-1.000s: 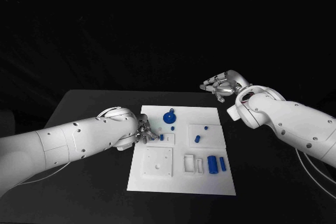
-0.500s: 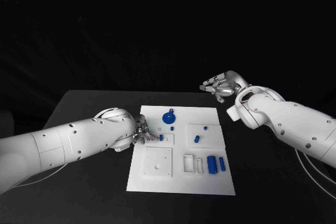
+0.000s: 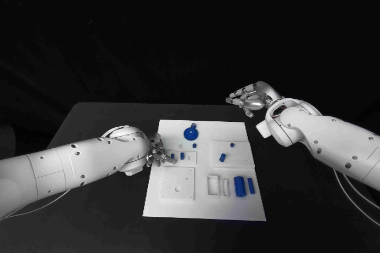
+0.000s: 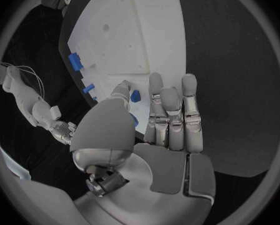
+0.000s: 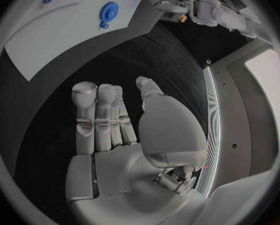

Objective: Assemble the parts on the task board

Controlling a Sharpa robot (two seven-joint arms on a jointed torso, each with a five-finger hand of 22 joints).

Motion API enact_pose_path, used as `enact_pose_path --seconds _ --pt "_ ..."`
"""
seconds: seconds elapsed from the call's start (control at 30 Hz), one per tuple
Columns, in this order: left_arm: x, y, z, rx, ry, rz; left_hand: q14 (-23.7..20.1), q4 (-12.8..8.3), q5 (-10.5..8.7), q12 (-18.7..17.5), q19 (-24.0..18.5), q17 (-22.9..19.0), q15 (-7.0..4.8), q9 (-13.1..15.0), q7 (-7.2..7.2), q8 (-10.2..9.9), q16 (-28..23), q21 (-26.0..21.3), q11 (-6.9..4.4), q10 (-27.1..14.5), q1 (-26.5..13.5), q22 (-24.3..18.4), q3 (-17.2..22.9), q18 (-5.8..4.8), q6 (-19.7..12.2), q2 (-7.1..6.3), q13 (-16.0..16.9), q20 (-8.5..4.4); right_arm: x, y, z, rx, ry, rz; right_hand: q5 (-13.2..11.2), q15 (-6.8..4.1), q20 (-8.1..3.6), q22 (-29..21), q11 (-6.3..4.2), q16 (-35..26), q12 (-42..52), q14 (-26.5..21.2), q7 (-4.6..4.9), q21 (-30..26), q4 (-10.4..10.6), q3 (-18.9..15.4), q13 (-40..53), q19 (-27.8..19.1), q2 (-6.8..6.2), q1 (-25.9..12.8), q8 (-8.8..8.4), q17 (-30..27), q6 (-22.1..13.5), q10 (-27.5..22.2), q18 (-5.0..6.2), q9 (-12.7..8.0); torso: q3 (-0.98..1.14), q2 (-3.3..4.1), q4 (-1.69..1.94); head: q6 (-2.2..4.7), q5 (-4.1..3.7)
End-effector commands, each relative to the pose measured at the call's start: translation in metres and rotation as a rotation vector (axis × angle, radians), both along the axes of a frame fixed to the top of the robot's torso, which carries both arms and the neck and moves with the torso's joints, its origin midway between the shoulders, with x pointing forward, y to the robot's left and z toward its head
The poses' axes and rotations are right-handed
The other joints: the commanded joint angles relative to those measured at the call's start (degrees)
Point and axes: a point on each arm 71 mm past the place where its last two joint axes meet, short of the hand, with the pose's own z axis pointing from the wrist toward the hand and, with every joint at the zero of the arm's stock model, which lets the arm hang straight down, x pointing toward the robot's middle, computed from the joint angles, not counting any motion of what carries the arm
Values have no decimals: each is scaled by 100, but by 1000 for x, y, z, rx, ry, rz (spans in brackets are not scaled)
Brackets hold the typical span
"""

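We start with the black table (image 3: 95, 121), where the white task board (image 3: 206, 206) lies in the middle, its long side running from near to far. Our left arm (image 3: 71, 168) reaches in low from the left, and our right arm (image 3: 329, 140) is raised over the table's far right corner, well apart from the board.

Our left hand (image 3: 158, 153) sits at the board's left edge, about midway along it. In the left wrist view its fingers (image 4: 171, 117) are stretched out straight and a little apart over that edge, with nothing between them, so we read this hand as released. A small blue part (image 4: 135, 96) lies on the board just beside the thumb tip; whether they touch, we cannot tell. Our right hand (image 3: 252, 98) is held up with its fingers extended and holds nothing.

On the board, the round blue part (image 3: 191, 133) sits toward the far end. Two blue cylinders (image 3: 245, 186) stand side by side near the right edge, closer to us. A smaller blue piece (image 3: 223, 157) rests in the right-hand recess.

We judge the step in hand to be the withdrawal from that small part by the left hand. Next, we need that hand moved clear, with the part left in place.
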Motion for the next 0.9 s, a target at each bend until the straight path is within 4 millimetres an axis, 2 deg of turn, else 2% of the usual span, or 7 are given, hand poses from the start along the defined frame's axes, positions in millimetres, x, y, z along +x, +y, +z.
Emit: enact_pose_path --seconds 0.03,0.17,0.2,0.4,0.63,0.73,0.9 --pt "-2 -4 4 -67 -17 -14 -22 -102 49 -162 -28 -7 81 -265 51 -105 -39 -56 55 -153 147 96 -7 -17 -104 91 -103 66 0 1 -1 -4 6 13 21 -21 -9 467 -6 -24 -3 2 8 11 -9 -24 -3 49 -18 -36 -27 -1 -45 23 57 -7 9 4 -8 30 8" --pt "-3 -4 12 -185 -30 -28 -213 -393 63 -587 -150 -23 228 -1215 258 -438 -102 -205 240 -487 371 78 -100 48 -357 256 -453 202 0 -1 -2 -5 7 10 21 -21 -9 467 -6 -24 -3 2 8 11 -9 -24 -3 49 -18 -36 -27 -1 -45 23 57 -7 2 0 5 43 -4" --pt "-3 -4 15 -210 -34 -30 -251 -464 -6 -711 -140 -21 275 -1844 321 -613 -80 -264 286 -522 427 83 -155 123 -372 288 -641 267 0 -1 -2 -5 8 10 21 -21 -9 467 -6 -24 -3 2 8 11 -9 -24 -3 49 -18 -36 -27 -1 -45 23 57 -7 3 -1 7 41 -3" --pt "-2 -2 31 -344 -112 -28 -352 -362 -466 -880 -152 -120 369 -2959 431 -483 -183 -503 411 -803 546 75 -21 166 -510 -18 -755 357 0 -1 -3 -4 9 8 22 -19 -7 458 -4 -30 -13 -6 8 -36 1 -36 -9 41 -14 -34 -23 -5 -44 11 61 -5 6 5 1 78 -5" --pt "6 2 48 -471 -280 -63 -664 -868 3 -1119 -357 -306 446 -3257 469 -347 -547 -842 464 -1037 1301 -32 114 138 -383 400 -788 435 0 -2 -4 -1 12 7 -11 -29 -14 371 -27 -106 -503 -65 -21 -466 -50 -10 -590 -11 5 -17 -31 -64 83 143 82 -4 8 13 0 119 -18" --pt "9 -2 57 -517 -376 -127 -707 -1425 -335 -1481 -441 -438 471 -3434 521 -548 -820 -923 546 -1201 2052 -4 540 179 -118 624 -803 433 1 -2 -5 -1 12 7 -18 -32 -21 358 -34 -133 -730 -59 -21 -599 -70 21 -954 3 23 -17 -26 -110 109 179 81 -3 12 19 -5 142 -23" --pt "14 -18 64 -501 -448 -247 -591 -1844 -850 -2188 -515 -513 538 -3536 566 -1372 -992 -722 680 -1246 2073 156 940 319 248 665 -810 495 1 -1 -5 -5 5 10 -16 -35 -25 326 -30 -201 -1144 -38 -29 -812 -92 77 -1464 11 37 -8 -26 -228 141 271 87 -2 9 24 -4 172 -41"
